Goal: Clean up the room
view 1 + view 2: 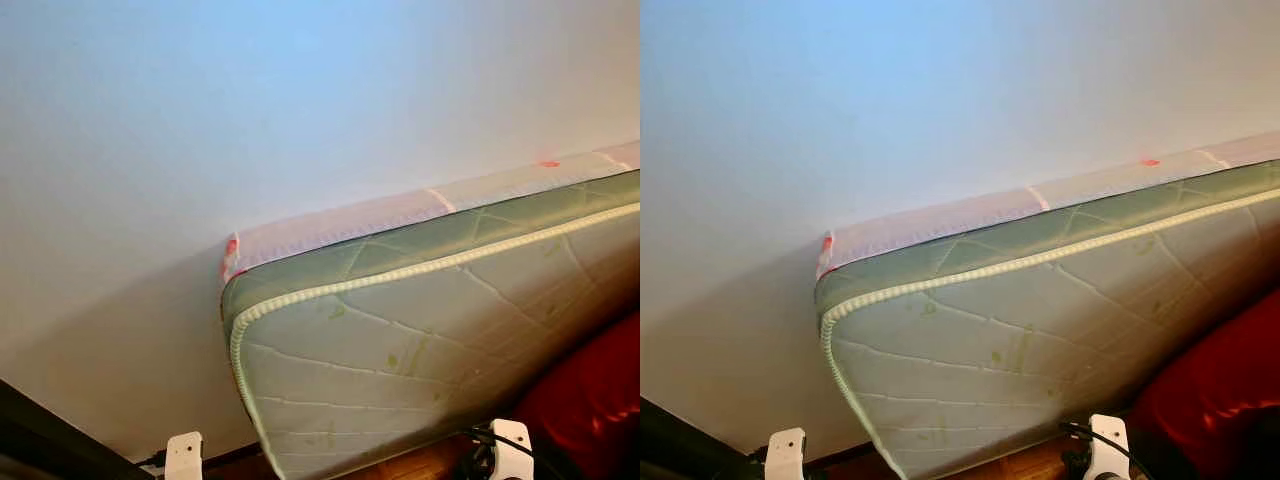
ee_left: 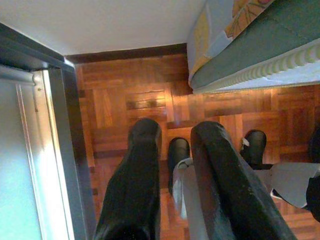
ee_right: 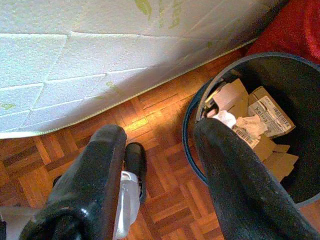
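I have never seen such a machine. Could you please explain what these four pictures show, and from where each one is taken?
The machine is a walking robot with two arms. The two wide pictures come from cameras on its head: they show a mattress leaning on a white wall, with something red beside it. The other two come from cameras on its wrists, looking down along black fingers. The left gripper hangs open over the wooden floor, holding nothing. The right gripper is open too, above a bin with cardboard inside.
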Motion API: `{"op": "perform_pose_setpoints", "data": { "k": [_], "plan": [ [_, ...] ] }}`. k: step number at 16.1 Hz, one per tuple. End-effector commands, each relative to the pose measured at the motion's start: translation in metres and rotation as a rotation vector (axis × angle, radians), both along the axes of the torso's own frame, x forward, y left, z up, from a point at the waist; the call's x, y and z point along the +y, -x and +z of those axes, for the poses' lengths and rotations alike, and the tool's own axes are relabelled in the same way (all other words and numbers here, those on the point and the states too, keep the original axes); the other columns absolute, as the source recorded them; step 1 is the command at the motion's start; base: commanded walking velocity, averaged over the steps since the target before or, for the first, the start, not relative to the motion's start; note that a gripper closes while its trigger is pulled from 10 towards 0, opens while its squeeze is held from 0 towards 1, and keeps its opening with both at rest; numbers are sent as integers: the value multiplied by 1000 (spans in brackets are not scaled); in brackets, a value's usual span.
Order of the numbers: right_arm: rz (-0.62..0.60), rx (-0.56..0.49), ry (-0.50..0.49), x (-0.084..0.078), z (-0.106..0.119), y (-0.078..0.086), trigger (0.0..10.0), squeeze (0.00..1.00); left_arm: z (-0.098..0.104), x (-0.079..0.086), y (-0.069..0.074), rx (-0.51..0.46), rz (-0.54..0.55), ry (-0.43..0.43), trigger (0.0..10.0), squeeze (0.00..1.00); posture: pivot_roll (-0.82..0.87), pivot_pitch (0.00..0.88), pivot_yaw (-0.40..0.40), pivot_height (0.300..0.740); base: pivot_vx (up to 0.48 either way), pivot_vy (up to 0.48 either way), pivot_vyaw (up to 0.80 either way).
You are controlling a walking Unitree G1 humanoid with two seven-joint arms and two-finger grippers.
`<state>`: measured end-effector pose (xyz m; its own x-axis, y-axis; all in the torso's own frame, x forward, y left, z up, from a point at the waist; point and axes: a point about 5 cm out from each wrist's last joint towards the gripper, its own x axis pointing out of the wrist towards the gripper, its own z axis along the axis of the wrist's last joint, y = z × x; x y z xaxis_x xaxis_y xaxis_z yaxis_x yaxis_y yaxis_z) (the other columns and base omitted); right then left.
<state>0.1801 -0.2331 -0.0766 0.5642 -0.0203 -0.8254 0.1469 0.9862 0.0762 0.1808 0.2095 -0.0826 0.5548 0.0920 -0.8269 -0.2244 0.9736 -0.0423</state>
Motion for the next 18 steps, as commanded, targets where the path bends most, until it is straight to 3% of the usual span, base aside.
{"op": "perform_pose_setpoints", "data": {
  "k": [1,9,18],
  "plan": [
    [0,7,2,-1,-1,2,10000,0,0,1,1,9,3,-3,10000,0,-4,0,22,740,0,0,0],
    [12,10,8,-2,0,2,10000,0,0,1,1,7,5,1,10000,0,-3,0,23,740,0,0,0],
    [25,16,21,-3,-1,4,10000,0,-1,0,3,11,2,2,10000,0,-6,0,25,740,-281,0,0]
  ]
}}
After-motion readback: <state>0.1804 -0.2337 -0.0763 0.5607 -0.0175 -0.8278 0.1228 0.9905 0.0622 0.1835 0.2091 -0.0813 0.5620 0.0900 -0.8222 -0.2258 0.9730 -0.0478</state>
